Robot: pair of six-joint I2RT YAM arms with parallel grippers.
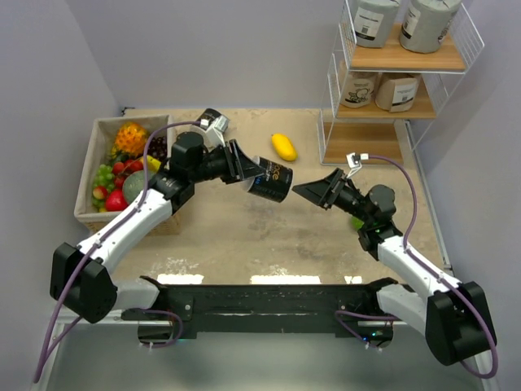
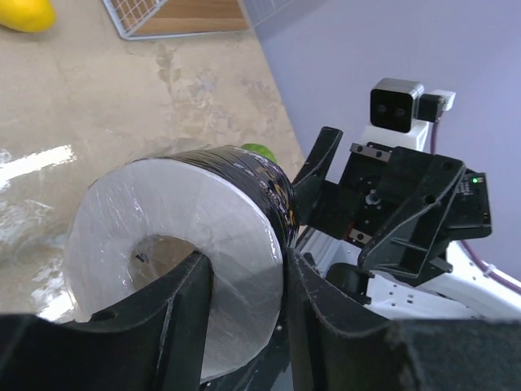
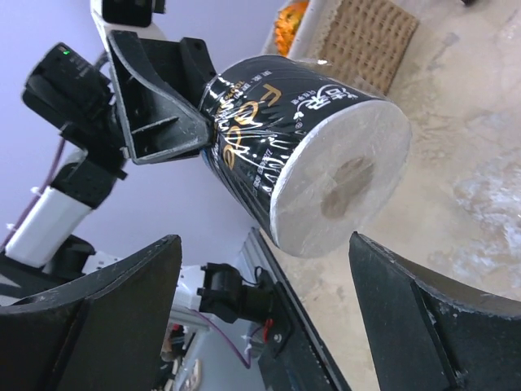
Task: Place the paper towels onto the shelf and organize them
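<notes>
Top view: my left gripper [image 1: 248,173] holds a black roll [image 1: 271,181] above the table [image 1: 244,240], flat end toward my right gripper [image 1: 313,190], which stands just short of it. The shelf [image 1: 366,140] carries grey rolls [image 1: 374,20] on top and tan rolls [image 1: 358,88] below them.

Left wrist: one finger in the core, one outside, pinched tight on the roll's wall.

Right wrist: my fingers [image 3: 106,309] are spread wide either side of the roll's end, not touching.

Assessment: handover in progress. Next, the right gripper advances and closes across the roll, and only then does the left release.

Overhead looks down; opposed close wrist views share black roll [image 3: 317,138]
</notes>
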